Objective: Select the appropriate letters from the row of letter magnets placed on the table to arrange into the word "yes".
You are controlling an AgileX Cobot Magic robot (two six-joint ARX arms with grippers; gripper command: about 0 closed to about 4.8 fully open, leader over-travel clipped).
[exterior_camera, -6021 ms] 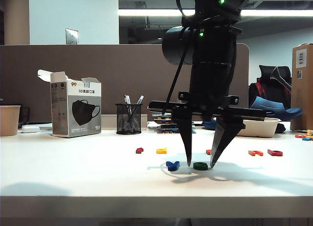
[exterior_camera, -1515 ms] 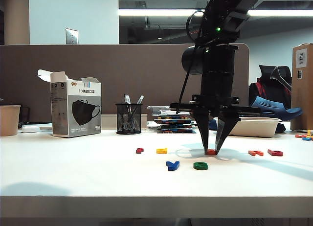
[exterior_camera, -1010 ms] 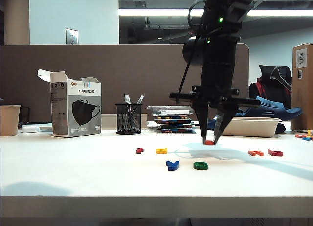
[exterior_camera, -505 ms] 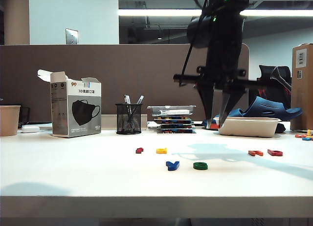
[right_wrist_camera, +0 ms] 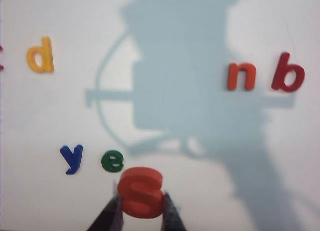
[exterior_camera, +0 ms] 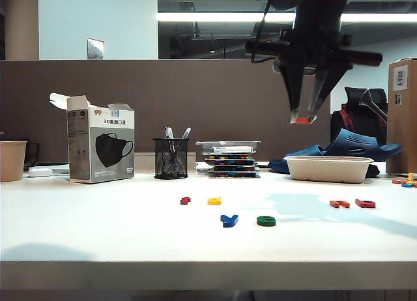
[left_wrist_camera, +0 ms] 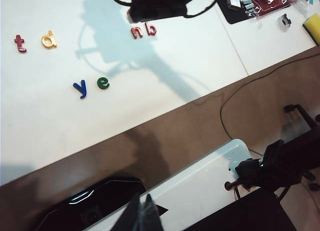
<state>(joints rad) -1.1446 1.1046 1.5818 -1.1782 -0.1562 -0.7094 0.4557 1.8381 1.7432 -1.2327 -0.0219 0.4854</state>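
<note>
**"s" in the air, "y" and "e" already placed**

The orange-red "s" (right_wrist_camera: 142,192) is hanging high above the table (exterior_camera: 98,236), pinched between the tips of the right gripper (exterior_camera: 305,116), jaws clenched on it. Below, the blue "y" (exterior_camera: 229,219) and green "e" (exterior_camera: 266,220) are lying side by side near the front. Farther back, the dark red "t" (left_wrist_camera: 20,42) and yellow "d" (exterior_camera: 214,200) are sitting left, the orange "n" (exterior_camera: 339,203) and red "b" (exterior_camera: 365,203) right. Judged remaining: setting "s" just right of "e". The left gripper (left_wrist_camera: 141,216) is parked off the table's front edge; its jaws are shut.
</note>
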